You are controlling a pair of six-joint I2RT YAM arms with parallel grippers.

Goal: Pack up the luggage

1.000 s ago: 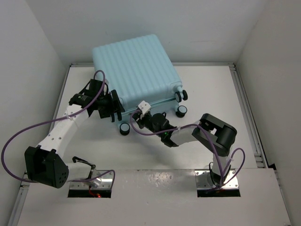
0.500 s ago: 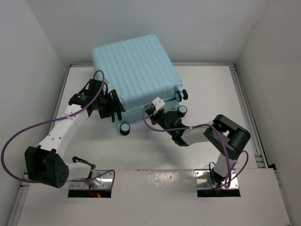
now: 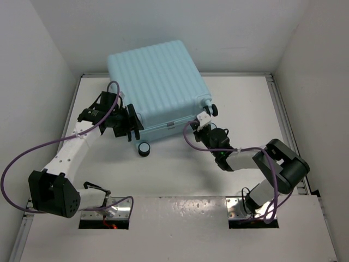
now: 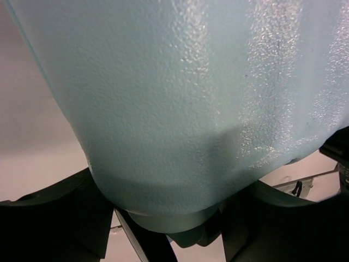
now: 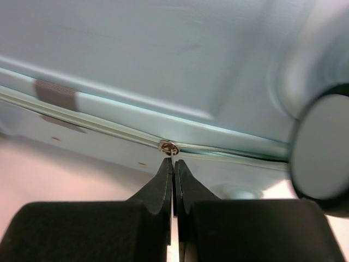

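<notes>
Table: luggage blocks 11 to 12 o'clock, up against the far wall. Left gripper straddles its 8 o'clock corner; right gripper pinches the zipper pull on its 5 o'clock edge; a wheel juts between them. Free lanes: the near 6 o'clock strip, the 2–3 o'clock side, a narrow 9 o'clock gap.

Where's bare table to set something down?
Free: the table right of the luggage to the side rail, and the near-centre strip in front of it. Crowded: the luggage's near edge, left end effector on its corner, right end effector pinching the zipper pull.
</notes>
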